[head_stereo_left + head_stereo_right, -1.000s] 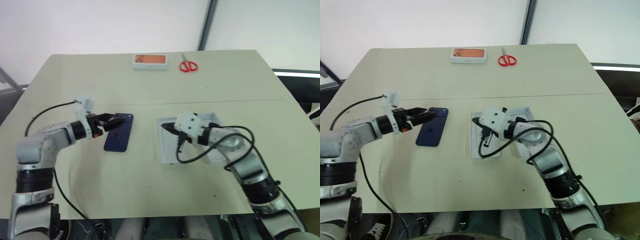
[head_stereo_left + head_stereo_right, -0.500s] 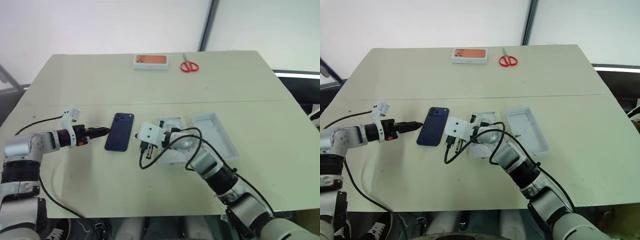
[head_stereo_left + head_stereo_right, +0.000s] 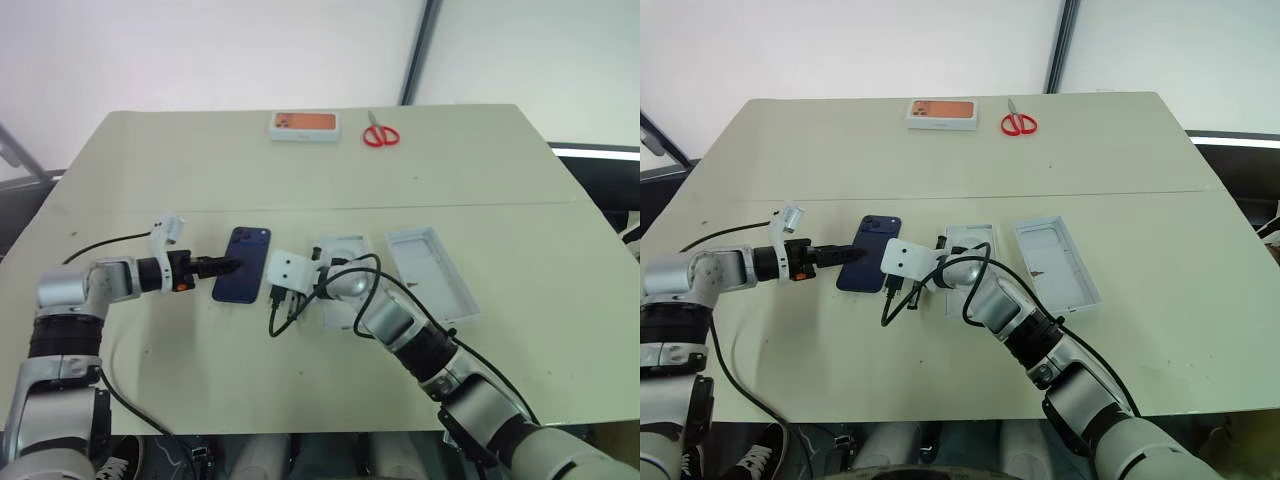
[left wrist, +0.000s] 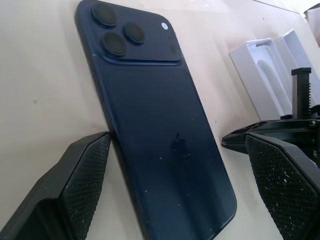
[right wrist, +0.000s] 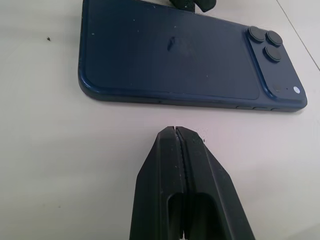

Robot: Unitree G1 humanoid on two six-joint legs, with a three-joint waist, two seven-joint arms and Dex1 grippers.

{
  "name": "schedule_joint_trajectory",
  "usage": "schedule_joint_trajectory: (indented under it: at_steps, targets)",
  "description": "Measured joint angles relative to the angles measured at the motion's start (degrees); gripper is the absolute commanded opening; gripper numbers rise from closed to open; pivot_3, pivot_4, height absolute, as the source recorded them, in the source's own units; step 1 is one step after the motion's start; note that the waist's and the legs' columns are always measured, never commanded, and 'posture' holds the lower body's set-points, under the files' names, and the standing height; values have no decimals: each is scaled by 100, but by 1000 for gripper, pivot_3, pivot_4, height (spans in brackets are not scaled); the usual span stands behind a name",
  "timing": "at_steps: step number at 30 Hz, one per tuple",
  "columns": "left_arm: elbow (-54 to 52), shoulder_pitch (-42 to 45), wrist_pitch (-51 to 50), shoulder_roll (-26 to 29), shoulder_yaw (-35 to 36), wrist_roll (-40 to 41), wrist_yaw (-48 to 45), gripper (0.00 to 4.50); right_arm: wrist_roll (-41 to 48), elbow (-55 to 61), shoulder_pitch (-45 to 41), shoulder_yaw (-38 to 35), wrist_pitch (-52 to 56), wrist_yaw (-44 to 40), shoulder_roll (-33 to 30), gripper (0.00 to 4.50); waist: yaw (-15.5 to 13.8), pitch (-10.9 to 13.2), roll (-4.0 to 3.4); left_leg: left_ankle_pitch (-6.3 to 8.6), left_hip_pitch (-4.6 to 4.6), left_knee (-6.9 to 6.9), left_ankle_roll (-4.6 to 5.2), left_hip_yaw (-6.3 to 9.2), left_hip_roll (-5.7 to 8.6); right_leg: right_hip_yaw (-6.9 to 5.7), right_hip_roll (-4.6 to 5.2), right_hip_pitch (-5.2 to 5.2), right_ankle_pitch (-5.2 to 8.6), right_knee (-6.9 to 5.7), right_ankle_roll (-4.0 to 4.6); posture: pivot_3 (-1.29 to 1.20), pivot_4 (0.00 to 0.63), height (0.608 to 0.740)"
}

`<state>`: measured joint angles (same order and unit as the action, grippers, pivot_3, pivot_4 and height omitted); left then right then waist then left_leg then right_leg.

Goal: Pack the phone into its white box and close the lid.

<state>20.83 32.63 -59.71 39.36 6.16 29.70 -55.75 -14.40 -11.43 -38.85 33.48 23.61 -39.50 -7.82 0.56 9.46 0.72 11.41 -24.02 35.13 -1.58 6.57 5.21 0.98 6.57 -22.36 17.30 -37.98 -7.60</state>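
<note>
The phone (image 3: 241, 265) lies flat between two grippers. The left gripper (image 4: 175, 185) spreads wide over its edges; the right gripper (image 5: 181, 145), clenched empty, points at its side.

A bare lab or test room: a plain beige table (image 3: 300, 170) stands against blank white walls (image 3: 200, 50) (a dark vertical post (image 3: 417, 50) rises behind the table).
</note>
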Motion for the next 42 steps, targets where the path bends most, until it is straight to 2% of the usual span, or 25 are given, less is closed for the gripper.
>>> schedule_joint_trajectory:
  at_steps: [16,22,25,30,40,42]
  targets:
    - [-671,-14,-692,-702,57,112,358,4474,-105,-3,7,-13,-11,-55,-49,0,-10,-24,-22,3,10,0,5,1,6,0,7,13,1,1,-1,0,150,740]
    - [-667,-19,-749,-783,98,220,388,4474,-120,-2,17,-12,-37,-51,-66,0,-5,-25,-22,3,10,0,5,1,6,0,7,12,1,2,-1,0,150,740]
    - [-542,-18,-753,-790,180,252,447,3683,-122,-2,18,-12,-42,-45,-67,0,2,-24,-22,3,10,0,5,1,5,0,7,11,1,3,-1,0,150,740]
    - [-401,-134,-806,-778,189,280,521,1187,-121,9,28,-13,-75,-39,-108,0,24,-24,-22,3,10,-5,5,-1,4,1,6,7,1,3,-1,0,150,740]
    - [-596,-351,-960,-858,260,507,647,1187,-123,92,90,-17,-108,-24,-203,0,18,-24,-21,4,9,-5,4,-1,3,3,6,7,1,6,-1,0,150,740]
    - [-591,-381,-1032,-944,395,590,772,655,-123,92,90,-19,-118,-23,-215,0,13,-24,-21,4,9,-5,4,-1,3,3,6,7,1,6,-1,0,150,740]
